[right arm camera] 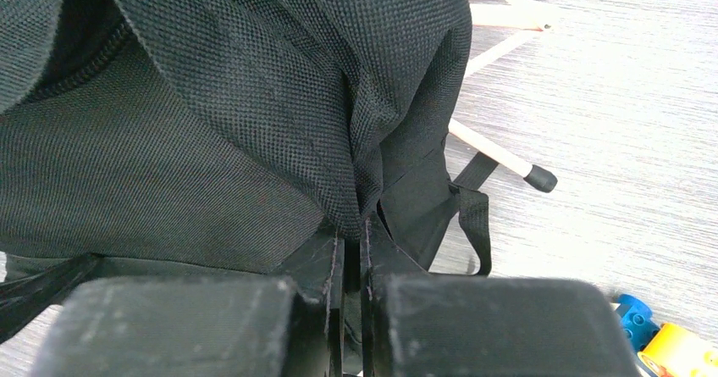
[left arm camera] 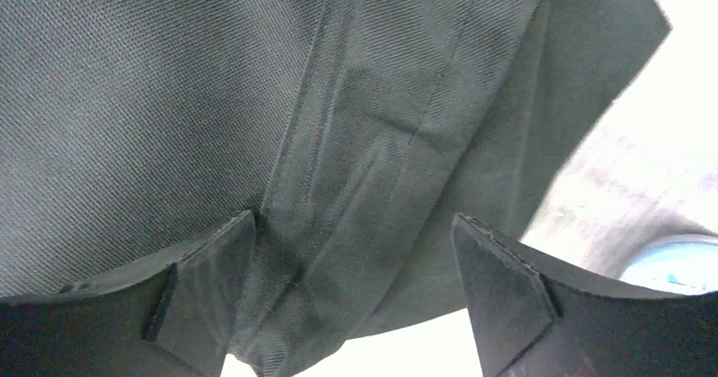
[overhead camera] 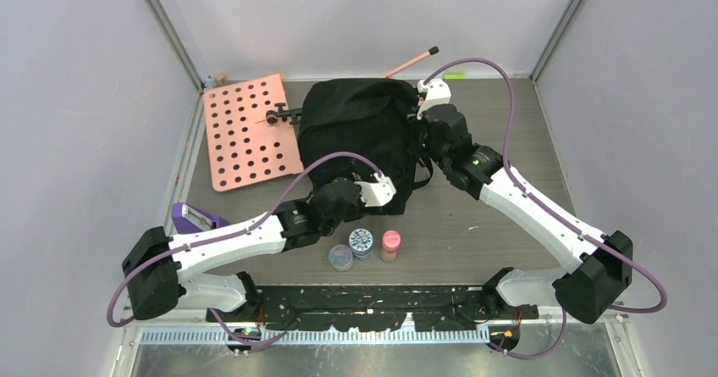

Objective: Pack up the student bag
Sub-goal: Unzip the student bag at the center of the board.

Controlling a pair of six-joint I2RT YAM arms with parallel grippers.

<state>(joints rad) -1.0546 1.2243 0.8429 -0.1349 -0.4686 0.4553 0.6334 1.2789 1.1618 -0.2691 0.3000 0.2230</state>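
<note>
Large black soft fabric backpack, the student bag (overhead camera: 360,127), lay slumped mid-table, long axis running near to far, just beside a pink perforated board (overhead camera: 250,131); right gripper (right arm camera: 354,246) clenched on a fold at its far-right edge; left gripper (left arm camera: 353,224) released wide, the bag's near side straight ahead between its spread fingers; cloth matte, woven, creased.

Black student bag (overhead camera: 360,131), slumped, seemingly closed
</note>
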